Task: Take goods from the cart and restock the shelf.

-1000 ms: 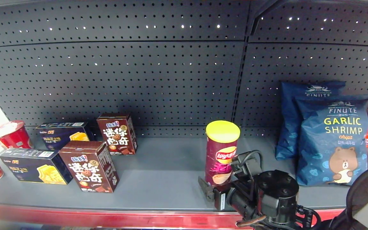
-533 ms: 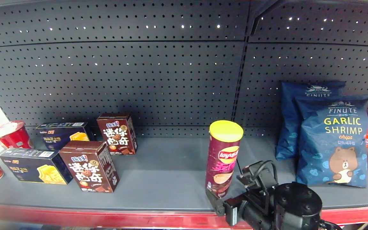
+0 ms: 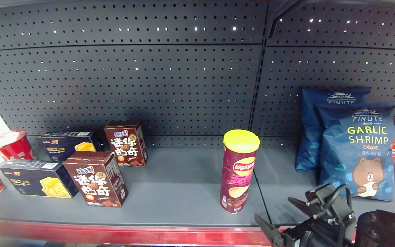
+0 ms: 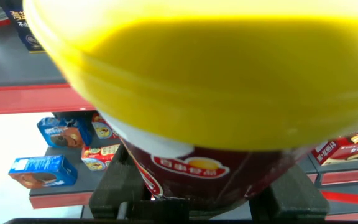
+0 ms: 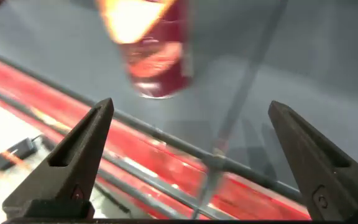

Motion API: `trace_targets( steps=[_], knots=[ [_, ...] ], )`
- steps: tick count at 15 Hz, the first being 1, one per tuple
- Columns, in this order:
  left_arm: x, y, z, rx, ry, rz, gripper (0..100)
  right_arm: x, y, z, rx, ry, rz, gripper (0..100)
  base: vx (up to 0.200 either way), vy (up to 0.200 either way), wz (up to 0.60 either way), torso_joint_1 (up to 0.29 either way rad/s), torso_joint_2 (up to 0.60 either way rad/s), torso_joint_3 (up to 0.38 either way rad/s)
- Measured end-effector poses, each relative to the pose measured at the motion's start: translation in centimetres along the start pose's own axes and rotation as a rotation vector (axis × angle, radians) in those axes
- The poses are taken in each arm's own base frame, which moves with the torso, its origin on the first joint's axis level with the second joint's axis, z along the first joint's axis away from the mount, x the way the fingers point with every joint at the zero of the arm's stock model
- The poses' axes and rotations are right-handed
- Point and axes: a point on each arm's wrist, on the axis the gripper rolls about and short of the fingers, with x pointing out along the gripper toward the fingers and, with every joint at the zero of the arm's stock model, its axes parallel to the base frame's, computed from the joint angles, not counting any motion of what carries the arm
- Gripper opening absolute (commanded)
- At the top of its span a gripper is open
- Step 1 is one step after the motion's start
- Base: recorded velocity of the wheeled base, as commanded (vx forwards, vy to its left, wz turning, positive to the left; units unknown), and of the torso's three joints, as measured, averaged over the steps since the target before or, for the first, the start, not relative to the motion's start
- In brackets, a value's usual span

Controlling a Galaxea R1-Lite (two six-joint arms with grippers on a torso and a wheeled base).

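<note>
One chip can (image 3: 239,171) upright mid-shelf (image 3: 170,192); R gripper (image 3: 276,212) near it at the front edge, fingers spread, not touching. L wrist cam: L gripper (image 4: 201,193) pinching a second can (image 4: 197,68), yellow lid up close. R wrist cam: fingers (image 5: 79,155) wide apart, chip can beyond them, blurred.

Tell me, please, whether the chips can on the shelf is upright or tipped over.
Upright: the chips can stands on its base on the shelf, yellow lid uppermost.
</note>
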Motion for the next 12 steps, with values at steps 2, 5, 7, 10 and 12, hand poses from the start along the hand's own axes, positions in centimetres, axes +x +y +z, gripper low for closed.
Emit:
trace_targets(
  steps=[2,5,7,10,12],
  knots=[
    [0.0,0.0,0.0,0.0,0.0,0.0,0,0.7,-1.3,0.4,0.021,-0.014,-0.068,100,0.0,0.0,0.0,0.0,0.0,0.0],
    [0.0,0.0,0.0,-0.002,0.0,0.0,0,2.5,-2.2,1.0,0.042,-0.03,-0.119,100,0.0,0.0,0.0,0.0,0.0,0.0],
    [0.0,0.0,0.0,-0.024,0.0,0.0,0,3.8,-2.2,1.2,0.05,-0.039,-0.114,100,0.0,0.0,0.0,0.0,0.0,0.0],
    [0.0,0.0,0.0,-0.034,0.0,0.0,0,5.3,-1.9,1.2,0.057,-0.062,-0.095,100,0.0,0.0,0.0,0.0,0.0,0.0],
    [0.0,0.0,0.0,-0.035,0.0,0.0,0,5.8,-1.6,0.7,0.053,-0.054,-0.085,100,0.0,0.0,0.0,0.0,0.0,0.0]
  ],
)
